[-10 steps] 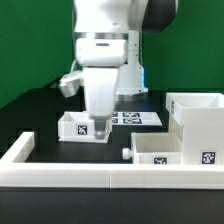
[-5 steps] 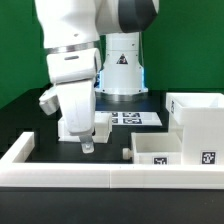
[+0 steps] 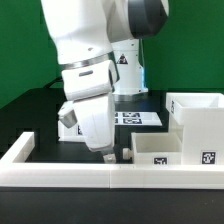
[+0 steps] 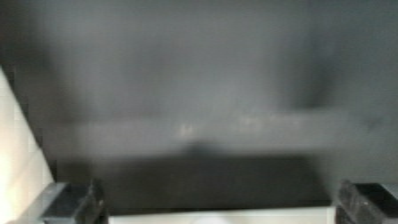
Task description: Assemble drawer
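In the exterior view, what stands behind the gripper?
Behind the open gripper, a small white drawer box stands, mostly covered by the arm; only its side toward the exterior view's left shows. The marker board is partly covered too.

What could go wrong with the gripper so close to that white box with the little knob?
The open gripper sits right beside the knob of the front drawer, so it might bump it and push the drawer crooked. The wrist view is blurry, so aiming a grab could be harder.
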Motion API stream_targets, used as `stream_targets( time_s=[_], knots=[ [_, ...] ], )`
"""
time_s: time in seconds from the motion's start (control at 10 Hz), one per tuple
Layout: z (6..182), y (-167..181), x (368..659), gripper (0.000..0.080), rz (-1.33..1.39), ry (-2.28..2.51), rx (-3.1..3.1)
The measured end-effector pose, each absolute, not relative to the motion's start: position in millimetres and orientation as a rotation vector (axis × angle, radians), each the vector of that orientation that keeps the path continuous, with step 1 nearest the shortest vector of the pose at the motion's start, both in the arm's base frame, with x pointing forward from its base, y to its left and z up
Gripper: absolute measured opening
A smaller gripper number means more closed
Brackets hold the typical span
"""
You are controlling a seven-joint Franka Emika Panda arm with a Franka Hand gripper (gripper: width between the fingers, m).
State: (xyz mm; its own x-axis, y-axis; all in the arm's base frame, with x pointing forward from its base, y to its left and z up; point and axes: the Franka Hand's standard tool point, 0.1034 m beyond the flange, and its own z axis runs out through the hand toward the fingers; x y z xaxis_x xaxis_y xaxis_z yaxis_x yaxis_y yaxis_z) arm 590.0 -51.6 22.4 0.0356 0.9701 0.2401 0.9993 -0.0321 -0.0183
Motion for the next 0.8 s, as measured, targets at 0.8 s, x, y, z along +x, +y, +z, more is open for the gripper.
stream_targets(
  time_s=[0.8],
  knots=[
    [21.1,-28,592,0.0649,-0.241,-2.029,-2.123]
  ],
)
